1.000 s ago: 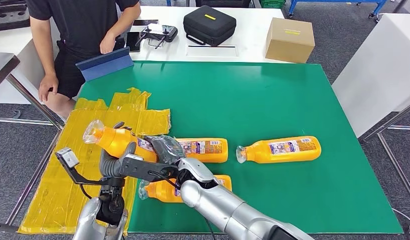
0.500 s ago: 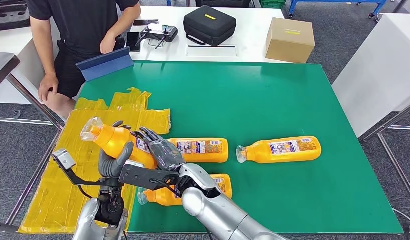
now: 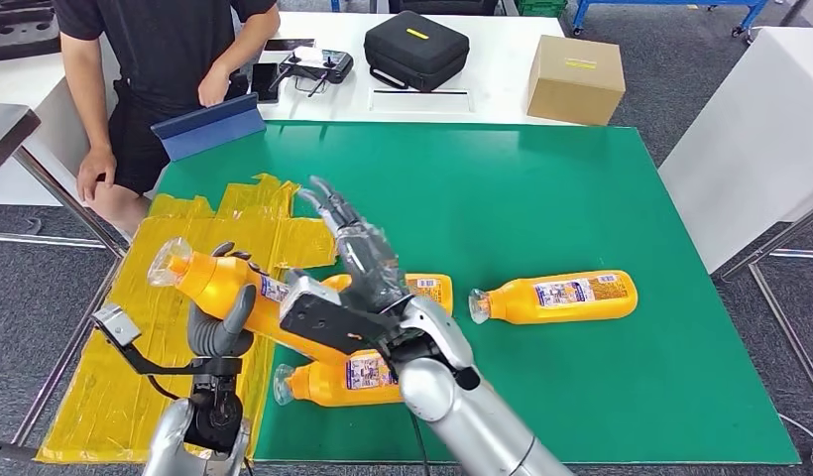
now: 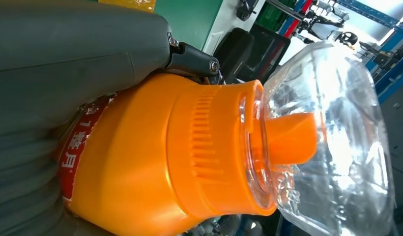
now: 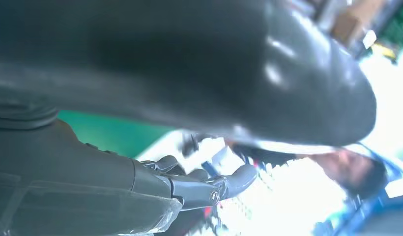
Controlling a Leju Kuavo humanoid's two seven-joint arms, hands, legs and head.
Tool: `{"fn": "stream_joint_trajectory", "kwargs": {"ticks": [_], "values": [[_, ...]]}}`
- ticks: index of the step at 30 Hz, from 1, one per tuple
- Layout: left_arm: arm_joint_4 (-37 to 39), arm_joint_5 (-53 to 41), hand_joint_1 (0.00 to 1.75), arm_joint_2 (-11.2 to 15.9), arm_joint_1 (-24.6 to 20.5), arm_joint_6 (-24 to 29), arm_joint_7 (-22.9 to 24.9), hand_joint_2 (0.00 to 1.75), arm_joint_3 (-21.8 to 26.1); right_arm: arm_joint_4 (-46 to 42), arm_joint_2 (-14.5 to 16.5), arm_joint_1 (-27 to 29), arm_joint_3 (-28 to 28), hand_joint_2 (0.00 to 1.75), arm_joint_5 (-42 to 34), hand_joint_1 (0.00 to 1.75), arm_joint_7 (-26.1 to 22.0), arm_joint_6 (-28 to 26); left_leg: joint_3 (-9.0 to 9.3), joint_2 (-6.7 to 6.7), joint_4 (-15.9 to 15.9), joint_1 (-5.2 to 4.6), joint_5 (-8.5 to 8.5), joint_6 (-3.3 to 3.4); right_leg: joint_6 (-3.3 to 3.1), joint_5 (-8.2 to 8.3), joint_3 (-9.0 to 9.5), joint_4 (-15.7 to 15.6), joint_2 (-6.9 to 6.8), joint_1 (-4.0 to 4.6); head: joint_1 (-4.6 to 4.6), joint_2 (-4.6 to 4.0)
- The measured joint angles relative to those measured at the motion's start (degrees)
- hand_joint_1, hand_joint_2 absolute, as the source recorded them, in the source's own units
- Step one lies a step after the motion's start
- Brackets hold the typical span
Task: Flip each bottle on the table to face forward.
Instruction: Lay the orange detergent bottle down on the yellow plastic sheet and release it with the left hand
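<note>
Left robot hand (image 3: pixel 220 322) grips one orange bottle (image 3: pixel 246 296) around its body, and the bottle is lifted above the desk (image 3: pixel 541 198), tilted, with its clear cap (image 3: pixel 167 262) pointing up and away to the left. From the left wrist camera I see this same bottle (image 4: pixel 155 157) very close, with the grey thumb pressed on its body and the clear cap (image 4: pixel 332 142) over the orange spout.

My right robot hand (image 3: pixel 358 260) is just beside the held bottle, on its right side, raised over the desk. Its fingers (image 3: pixel 328 206) are stretched out and apart, pointing away from me, and I see nothing in it. In the right wrist camera the fingers (image 5: pixel 209 189) are also apart, but most of that picture is dark and blurred.

Three other orange bottles lie flat on the green desk. One bottle (image 3: pixel 348 382) lies under the right robot hand, near to me, with its cap to the left. A second bottle (image 3: pixel 427 290) lies just behind the right robot hand, mostly hidden by it. The third bottle (image 3: pixel 556 296) lies well apart to the right, cap to the left.

Yellow plastic sheet (image 3: pixel 135 337) lies under the left robot hand. A person (image 3: pixel 155 59) sits beyond it at the far left corner.
</note>
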Motion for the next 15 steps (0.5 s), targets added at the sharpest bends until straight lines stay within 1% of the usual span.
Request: {"fn": "stream_joint_trajectory", "kwargs": {"ticks": [5,10,15], "values": [[-1.5,-0.3,1.75,0.2,2.0,0.0,-1.5,1.75,1.3,-12.4,-4.6,3.2,-5.3,0.00,1.2,0.00,-2.7,-2.3,-0.02,-0.05,0.0,-0.02,-0.01,0.01,0.00,0.00,0.00,0.0,-0.03,-0.01,-0.01,0.00],[-3.7,-2.4,1.75,1.2,4.2,-0.2,-2.3,1.75,4.8,-22.3,-10.4,8.6,-11.8,0.00,1.2,0.00,-6.6,-2.9,-0.04,-0.04,0.0,-0.02,-0.03,0.00,0.00,0.00,-0.01,0.0,-0.02,0.00,-0.01,0.00],[-5.5,-4.7,1.75,2.1,5.4,-0.4,-2.3,1.75,8.7,-27.7,-13.2,14.1,-16.5,0.00,1.8,0.00,-8.7,-3.0,-0.03,-0.03,0.0,0.00,-0.04,-0.01,0.00,0.00,-0.01,0.0,-0.02,0.04,-0.02,0.00]]}}
